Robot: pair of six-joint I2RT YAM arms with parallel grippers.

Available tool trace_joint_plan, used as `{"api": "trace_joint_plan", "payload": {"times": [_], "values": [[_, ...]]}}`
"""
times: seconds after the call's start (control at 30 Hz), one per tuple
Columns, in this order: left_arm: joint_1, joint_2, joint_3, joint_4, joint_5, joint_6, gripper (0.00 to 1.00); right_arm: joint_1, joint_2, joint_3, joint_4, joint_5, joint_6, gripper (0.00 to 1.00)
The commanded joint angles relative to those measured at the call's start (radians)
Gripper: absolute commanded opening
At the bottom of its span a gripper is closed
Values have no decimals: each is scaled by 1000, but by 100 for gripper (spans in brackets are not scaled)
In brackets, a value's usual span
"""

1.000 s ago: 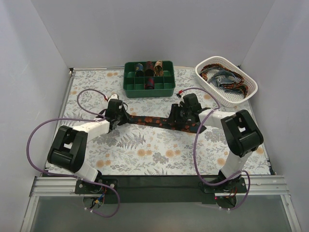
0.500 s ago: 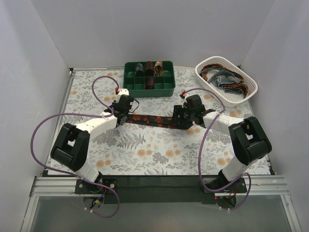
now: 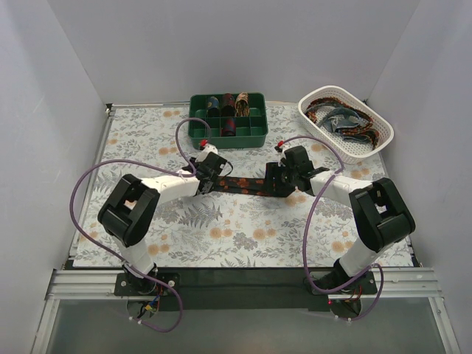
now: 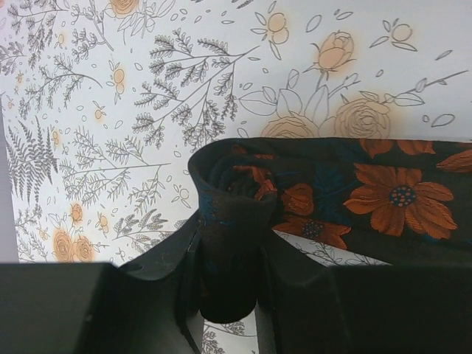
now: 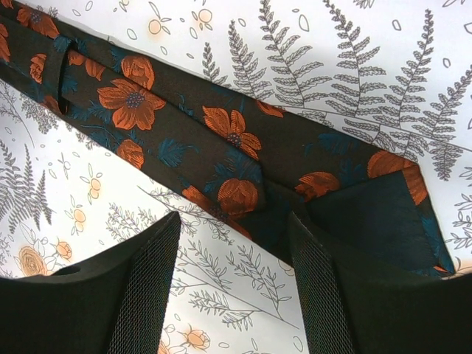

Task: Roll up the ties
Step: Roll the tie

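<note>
A dark tie with orange-red flowers (image 3: pixel 247 184) lies flat across the middle of the floral table cover. Its left end is wound into a small coil (image 4: pixel 230 193). My left gripper (image 3: pixel 209 171) is shut on that coil, which sits between the jaws (image 4: pixel 225 276). My right gripper (image 3: pixel 284 177) is open over the tie's wide pointed end (image 5: pixel 346 184); the jaws stand apart with the tie's edge between them (image 5: pixel 234 254). Rolled ties (image 3: pixel 228 103) sit in the green tray. Loose ties (image 3: pixel 341 118) lie in the white basket.
The green compartment tray (image 3: pixel 221 138) stands at the back centre. The white basket (image 3: pixel 372 144) stands at the back right. Purple cables (image 3: pixel 133 164) loop over the table beside both arms. White walls close in the left, back and right sides.
My left gripper has turned in place at the tie's left end, and the flat stretch of tie has grown shorter. My right gripper has shifted only slightly.
</note>
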Motion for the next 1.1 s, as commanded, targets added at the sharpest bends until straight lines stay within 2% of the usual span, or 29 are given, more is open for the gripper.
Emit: {"api": "trace_joint_plan", "payload": {"times": [0.0, 0.17, 0.43, 0.57, 1.07], "values": [[-27, 34, 50, -35, -34, -2, 10, -5, -27, -19, 16, 8, -12, 57], [-54, 100, 112, -121, -31, -50, 14, -5, -21, -17, 22, -6, -9, 57], [-85, 126, 162, -172, -1, -60, 40, -5, -18, -23, 29, -15, -4, 56], [-88, 125, 181, -215, 38, -67, 48, -5, -13, -20, 30, -20, -4, 56], [-91, 108, 299, -325, 168, -119, 69, -5, -21, -11, 36, -38, -7, 56]]}}
